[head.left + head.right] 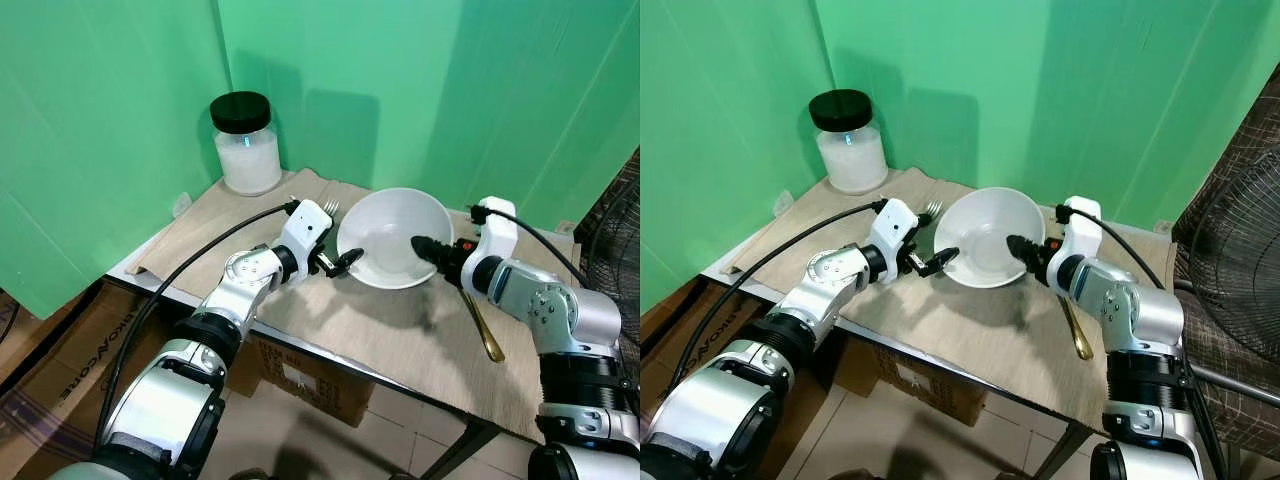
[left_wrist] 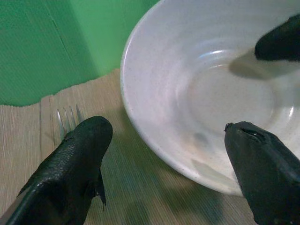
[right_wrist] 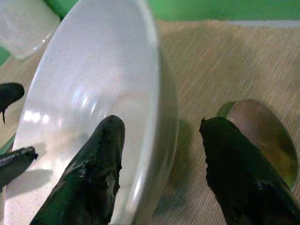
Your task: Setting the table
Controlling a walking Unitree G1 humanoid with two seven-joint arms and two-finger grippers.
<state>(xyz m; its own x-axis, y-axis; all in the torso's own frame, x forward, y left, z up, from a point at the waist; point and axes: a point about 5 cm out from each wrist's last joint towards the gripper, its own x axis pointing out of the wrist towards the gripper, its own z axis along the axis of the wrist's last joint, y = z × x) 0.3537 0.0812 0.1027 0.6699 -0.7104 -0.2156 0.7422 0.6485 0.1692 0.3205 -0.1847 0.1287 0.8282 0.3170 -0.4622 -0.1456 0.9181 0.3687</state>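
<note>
Centrally, a smooth, glazed white bowl (image 1: pixel 394 236) with a rounded, deep shape is being straddled at both sides on a woven, ribbed beige mat (image 1: pixel 400 340) that is covering the table (image 1: pixel 190 296). The left tool (image 1: pixel 343 263) is being held spread, one matte black finger (image 2: pixel 262 168) lying inside the bowl's near wall and the other (image 2: pixel 70 173) outside it over the mat, just beside the tines of a metal fork (image 2: pixel 68 123). The right tool (image 1: pixel 428 246) is likewise being held spread across the opposite rim, one rough black finger (image 3: pixel 96 173) inside the glossy hollow and the other (image 3: pixel 236 168) outside, above the shiny, oval bowl of a gold-coloured spoon (image 1: pixel 484 328). A cylindrical glass jar (image 1: pixel 246 143) with a black lid and white contents is standing well apart, near the green backdrop (image 1: pixel 400 80).
</note>
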